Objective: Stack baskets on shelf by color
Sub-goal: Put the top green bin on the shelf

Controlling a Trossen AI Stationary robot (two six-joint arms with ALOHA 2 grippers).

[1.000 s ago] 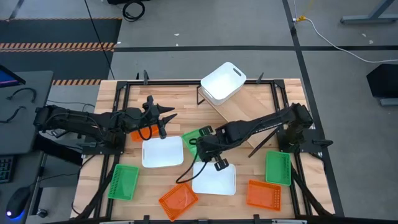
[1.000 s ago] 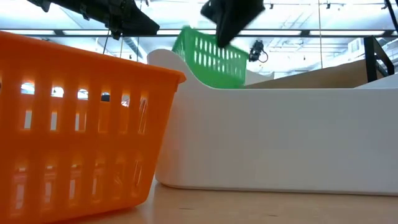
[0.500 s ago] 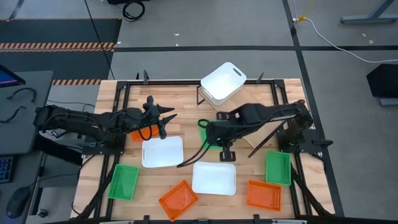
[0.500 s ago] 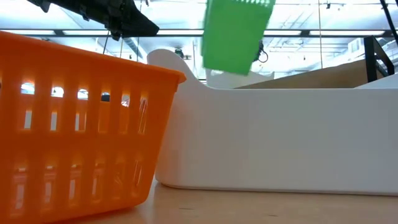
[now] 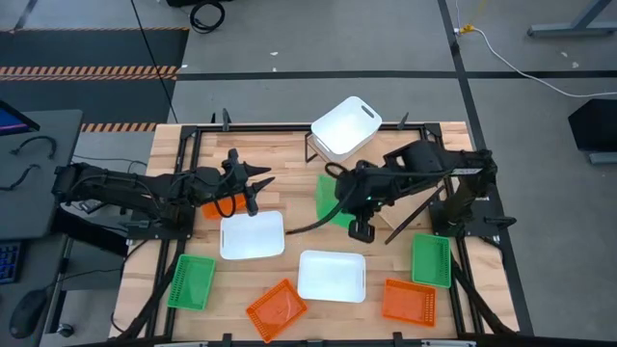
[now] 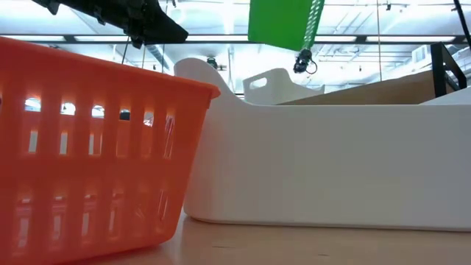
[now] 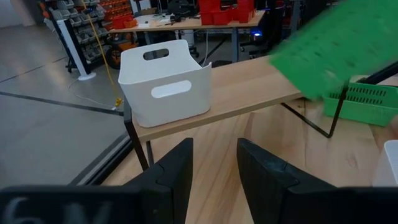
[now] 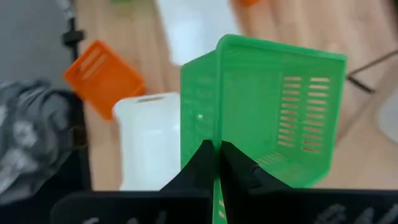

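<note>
The shelf [image 5: 386,169] runs slantwise across the far-centre of the tabletop [image 5: 174,164]. One basket [image 5: 346,126] sits on the shelf's far end. The right claw [image 5: 337,198] holds a second basket [image 5: 328,200] above the tabletop, just beside the shelf. The left claw [image 5: 258,183] hangs over the left half. Seven further baskets lie flat on the tabletop, most along the near edge.

Plank table [image 5: 174,164]: scattered baskets. Slanted shelf [image 5: 386,159]: white basket [image 5: 345,125].

Green basket [image 5: 328,200] airborne, tilted, beside shelf [image 5: 381,178]
</note>
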